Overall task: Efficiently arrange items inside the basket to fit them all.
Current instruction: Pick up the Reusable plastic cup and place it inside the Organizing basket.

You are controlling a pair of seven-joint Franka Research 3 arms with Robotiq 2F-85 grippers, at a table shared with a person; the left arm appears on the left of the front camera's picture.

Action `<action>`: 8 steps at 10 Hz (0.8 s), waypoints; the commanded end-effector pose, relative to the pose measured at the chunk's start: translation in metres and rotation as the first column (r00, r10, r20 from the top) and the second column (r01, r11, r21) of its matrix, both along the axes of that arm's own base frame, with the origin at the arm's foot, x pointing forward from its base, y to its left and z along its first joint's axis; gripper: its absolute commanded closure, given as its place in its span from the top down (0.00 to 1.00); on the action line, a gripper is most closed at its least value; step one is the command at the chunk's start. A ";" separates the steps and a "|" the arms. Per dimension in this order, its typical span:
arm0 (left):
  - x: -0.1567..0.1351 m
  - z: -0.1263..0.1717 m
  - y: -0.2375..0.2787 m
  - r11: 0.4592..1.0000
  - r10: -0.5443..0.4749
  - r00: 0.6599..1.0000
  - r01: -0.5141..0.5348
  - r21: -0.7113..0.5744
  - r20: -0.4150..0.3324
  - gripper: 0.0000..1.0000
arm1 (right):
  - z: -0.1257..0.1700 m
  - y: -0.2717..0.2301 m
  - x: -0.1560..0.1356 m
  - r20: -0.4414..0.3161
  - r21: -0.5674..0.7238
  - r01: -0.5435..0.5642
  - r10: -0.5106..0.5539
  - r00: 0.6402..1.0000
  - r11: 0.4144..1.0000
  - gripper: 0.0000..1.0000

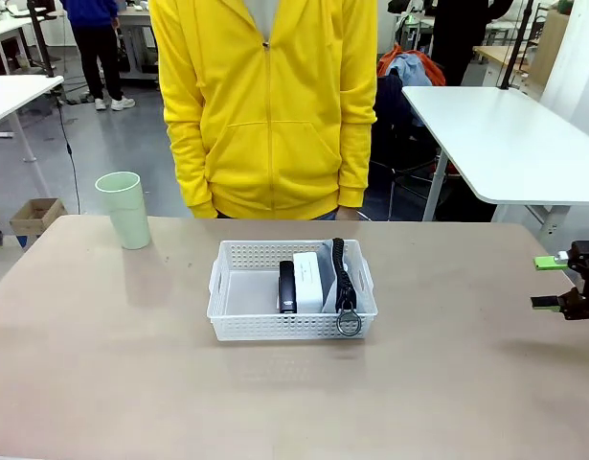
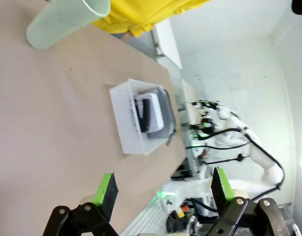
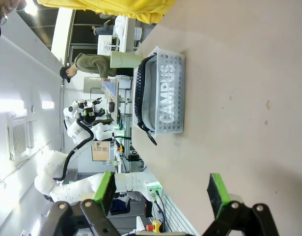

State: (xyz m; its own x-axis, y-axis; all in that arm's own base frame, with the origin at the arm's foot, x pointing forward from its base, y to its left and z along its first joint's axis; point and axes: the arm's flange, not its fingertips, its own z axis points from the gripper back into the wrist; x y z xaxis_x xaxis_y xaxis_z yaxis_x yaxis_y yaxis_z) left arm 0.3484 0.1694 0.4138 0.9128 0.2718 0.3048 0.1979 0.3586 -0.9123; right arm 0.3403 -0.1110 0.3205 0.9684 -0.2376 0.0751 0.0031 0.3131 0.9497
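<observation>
The white lattice basket (image 1: pixel 235 289) sits mid-table. Inside it the black stapler (image 1: pixel 287 285), the white boxy device (image 1: pixel 308 280) and the grey pencil pouch (image 1: pixel 343 273) stand side by side on edge, the pouch's ring (image 1: pixel 349 323) at the near rim. The pale green tumbler cup (image 1: pixel 124 209) stands upright on the table, far left, outside the basket. My right gripper (image 1: pixel 553 283) hangs open at the right edge, well clear of the basket (image 3: pixel 171 93). My left gripper (image 2: pixel 163 189) is open, with the basket (image 2: pixel 125 115) and cup (image 2: pixel 62 22) ahead of it.
A person in a yellow hoodie (image 1: pixel 265 105) stands at the far side, hands off the table. White tables (image 1: pixel 509 134) and a cardboard box (image 1: pixel 35 216) lie beyond. The basket's left half holds nothing.
</observation>
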 end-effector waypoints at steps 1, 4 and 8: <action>0.030 0.003 -0.020 0.986 -0.069 0.996 0.058 0.159 0.064 1.00 | 0.004 0.001 0.001 0.008 0.014 0.011 -0.011 1.000 1.000 1.00; 0.083 -0.003 -0.012 0.970 -0.153 0.975 0.117 0.216 0.160 1.00 | 0.004 0.001 0.001 0.008 0.014 0.011 -0.011 1.000 1.000 1.00; 0.144 -0.019 0.012 0.987 0.023 0.997 -0.034 0.158 0.073 1.00 | 0.004 0.001 0.001 0.008 0.014 0.011 -0.011 1.000 1.000 1.00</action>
State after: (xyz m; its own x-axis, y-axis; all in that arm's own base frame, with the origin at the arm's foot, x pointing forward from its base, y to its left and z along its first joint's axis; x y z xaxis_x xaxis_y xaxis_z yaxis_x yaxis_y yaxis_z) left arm 0.4813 0.1807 0.3894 0.8877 0.1803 0.4237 0.2855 0.5063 -0.8137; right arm 0.3403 -0.1110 0.3205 0.9685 -0.2375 0.0751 0.0032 0.3132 0.9497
